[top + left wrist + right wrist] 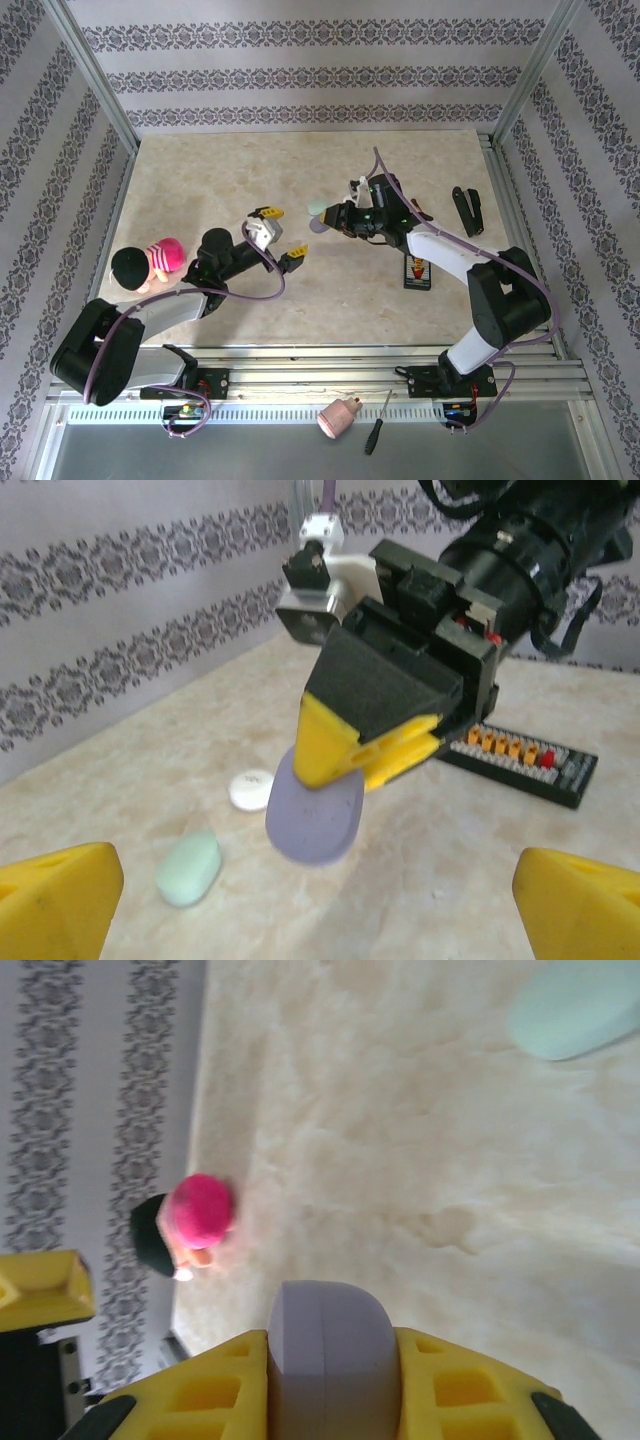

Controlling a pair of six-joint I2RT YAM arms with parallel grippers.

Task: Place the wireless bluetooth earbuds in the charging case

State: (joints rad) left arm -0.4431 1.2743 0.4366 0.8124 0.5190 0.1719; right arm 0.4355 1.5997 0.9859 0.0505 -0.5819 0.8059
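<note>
Two robot arms meet above a pale marble-patterned table (200, 180). The right gripper (360, 760) has its yellow fingers closed on a lilac charging case (315, 820), a smooth pebble shape pinched by its upper edge and hanging clear of the table. The left gripper (281, 232) faces it with its fingers spread wide and nothing between them; the lilac case hangs just ahead of it, in line with the gap.

On the table below and beyond the held case lie a mint green case (188, 868) and, near it, a small white round piece (251, 789). Whether the white piece is a case or a bud cannot be told, and no earbuds can be picked out with certainty.

This looks like the case-handling step, before any bud goes in. The lid seam is not clear enough to say whether it is open. Next, the case likely needs setting down steadily or bracing by the free gripper so the lid can be lifted
</note>
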